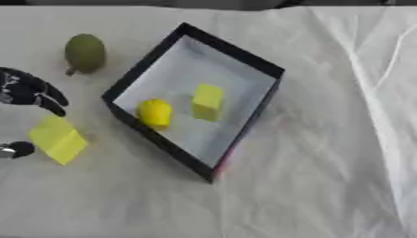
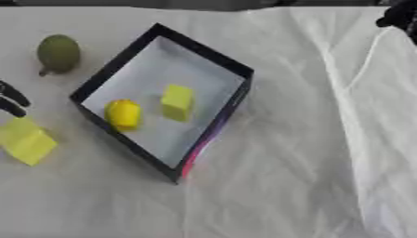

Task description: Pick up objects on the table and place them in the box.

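The box (image 1: pixel 244 60), black-walled with a pale floor, sits askew on the worktop (image 1: pixel 326 186), which is draped in a wrinkled white cloth. Inside the box lie two things: a rounded yellow object (image 1: pixel 155 113) close to its left wall, and a yellow block (image 1: pixel 208 101) just right of it, near the middle of the floor.

Left of the box, outside its wall, a second yellow block (image 1: pixel 58 139) lies flat on the cloth. Up and left of the box, well apart from it, rests a green pear-like fruit (image 1: pixel 84 53) with its stem end pointing down-left.

The left hand (image 1: pixel 32 93) comes in from the left edge, level with the box's left corner and just above the outer yellow block. Its dark fingers (image 1: pixel 54 100) are spread and gently bent, reaching down toward the block's upper corner; whether they touch it cannot be told. They hold nothing. A dark rounded tip (image 1: pixel 19 149), likely its thumb, shows at the block's lower left.

The right hand (image 2: pixel 399 18) shows only as a dark shape far up and right of the box, at the corner of the right eye view; how its fingers stand cannot be told.
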`<state>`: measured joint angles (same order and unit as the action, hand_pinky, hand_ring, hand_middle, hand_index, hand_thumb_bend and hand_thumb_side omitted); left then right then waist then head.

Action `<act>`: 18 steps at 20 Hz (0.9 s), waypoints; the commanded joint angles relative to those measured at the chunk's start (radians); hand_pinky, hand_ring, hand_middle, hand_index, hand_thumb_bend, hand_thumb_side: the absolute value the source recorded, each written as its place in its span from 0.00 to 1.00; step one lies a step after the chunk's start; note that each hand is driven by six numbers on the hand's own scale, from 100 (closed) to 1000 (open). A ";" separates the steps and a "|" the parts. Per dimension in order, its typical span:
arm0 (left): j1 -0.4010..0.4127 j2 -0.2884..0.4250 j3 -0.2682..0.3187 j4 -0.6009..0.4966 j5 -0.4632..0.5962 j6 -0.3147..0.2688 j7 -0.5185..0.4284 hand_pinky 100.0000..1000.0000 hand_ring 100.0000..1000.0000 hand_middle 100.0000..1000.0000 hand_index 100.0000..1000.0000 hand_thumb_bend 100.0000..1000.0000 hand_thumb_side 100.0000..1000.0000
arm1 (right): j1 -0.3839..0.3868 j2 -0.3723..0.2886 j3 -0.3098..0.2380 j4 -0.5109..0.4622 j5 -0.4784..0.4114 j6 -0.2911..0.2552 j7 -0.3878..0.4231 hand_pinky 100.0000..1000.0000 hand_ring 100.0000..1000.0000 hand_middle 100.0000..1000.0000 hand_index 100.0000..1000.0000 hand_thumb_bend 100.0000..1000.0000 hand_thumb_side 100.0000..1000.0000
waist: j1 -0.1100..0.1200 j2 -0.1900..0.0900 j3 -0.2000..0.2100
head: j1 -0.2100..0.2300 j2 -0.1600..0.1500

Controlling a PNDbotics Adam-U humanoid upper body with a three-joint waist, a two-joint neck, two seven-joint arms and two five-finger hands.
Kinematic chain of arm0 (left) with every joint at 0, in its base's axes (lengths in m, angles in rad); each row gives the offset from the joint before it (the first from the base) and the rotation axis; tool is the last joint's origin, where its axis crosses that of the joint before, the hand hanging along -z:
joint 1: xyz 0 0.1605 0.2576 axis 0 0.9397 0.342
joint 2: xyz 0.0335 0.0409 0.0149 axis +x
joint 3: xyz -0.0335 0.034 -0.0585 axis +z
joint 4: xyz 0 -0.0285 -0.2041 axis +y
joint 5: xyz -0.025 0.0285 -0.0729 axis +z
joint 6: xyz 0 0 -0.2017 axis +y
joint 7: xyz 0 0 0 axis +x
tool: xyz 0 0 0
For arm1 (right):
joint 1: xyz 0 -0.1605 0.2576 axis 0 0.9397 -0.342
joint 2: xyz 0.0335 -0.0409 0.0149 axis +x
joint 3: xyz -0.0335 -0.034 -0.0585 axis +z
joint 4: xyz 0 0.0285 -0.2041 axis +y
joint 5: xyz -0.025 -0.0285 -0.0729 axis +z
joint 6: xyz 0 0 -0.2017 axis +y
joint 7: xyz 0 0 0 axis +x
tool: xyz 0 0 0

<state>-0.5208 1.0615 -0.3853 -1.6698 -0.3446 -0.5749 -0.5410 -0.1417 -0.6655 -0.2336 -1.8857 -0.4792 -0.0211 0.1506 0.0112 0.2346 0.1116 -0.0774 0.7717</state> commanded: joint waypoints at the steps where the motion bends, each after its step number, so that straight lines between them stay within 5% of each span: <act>1: -0.022 0.014 0.002 0.018 -0.004 -0.063 -0.088 0.83 0.83 0.79 0.83 0.39 0.00 | -0.012 -0.017 -0.007 -0.002 0.006 0.000 0.004 0.95 0.66 0.58 0.79 0.00 0.55 | 0.008 -0.022 0.000 | 0.002 -0.002; 9: -0.044 -0.014 -0.003 0.069 -0.015 -0.079 -0.144 0.85 0.84 0.81 0.87 0.46 0.00 | -0.007 -0.011 -0.004 0.005 0.017 0.003 0.011 0.95 0.66 0.57 0.78 0.00 0.55 | 0.007 -0.020 0.000 | 0.005 -0.002; 18: -0.072 -0.058 -0.026 0.111 -0.042 -0.103 -0.156 0.84 0.84 0.79 0.85 0.42 0.00 | -0.004 -0.004 -0.003 0.012 0.028 0.007 0.015 0.95 0.66 0.57 0.78 0.00 0.56 | 0.007 -0.018 -0.005 | 0.005 -0.002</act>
<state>-0.5746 0.9838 -0.4153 -1.5587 -0.3803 -0.5479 -0.5681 -0.1401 -0.6538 -0.2276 -1.8696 -0.4570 -0.0126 0.1628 0.0112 0.2346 0.1081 -0.0729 0.7717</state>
